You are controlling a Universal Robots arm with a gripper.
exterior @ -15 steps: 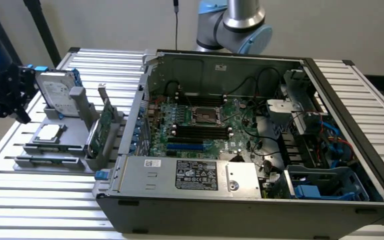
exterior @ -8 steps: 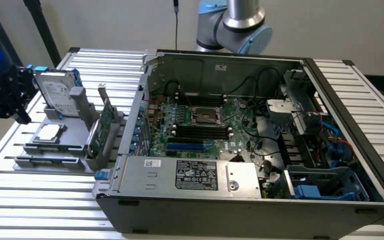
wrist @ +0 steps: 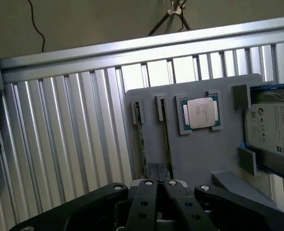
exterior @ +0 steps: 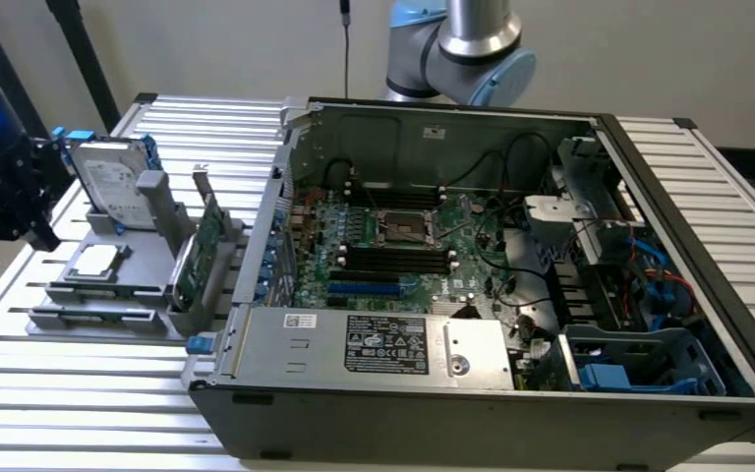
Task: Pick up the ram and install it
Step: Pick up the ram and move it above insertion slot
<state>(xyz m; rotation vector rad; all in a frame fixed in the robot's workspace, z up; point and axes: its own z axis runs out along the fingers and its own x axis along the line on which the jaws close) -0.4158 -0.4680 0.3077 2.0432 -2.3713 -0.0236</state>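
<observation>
The ram (wrist: 141, 140) looks like the thin green strip standing on edge in a narrow slot of the grey holder (wrist: 228, 149); a second narrow slot (wrist: 164, 130) runs beside it. My gripper (wrist: 157, 182) hangs above the near end of these two slots. Its black fingers (wrist: 144, 197) are pressed together and hold nothing. In the exterior view the holder (exterior: 102, 295) sits on the exterior view's left of the open computer case (exterior: 483, 393). Black memory slots (exterior: 391, 258) lie on the case's motherboard. Part of the arm (exterior: 463, 44) shows behind the case.
The holder also carries a square silver processor (wrist: 201, 113), a hard drive (wrist: 274, 126) and a tall green expansion card (exterior: 192, 264) close to the case wall. Everything rests on a ribbed aluminium table (exterior: 76, 393). Cables and a power supply (exterior: 377, 344) crowd the case.
</observation>
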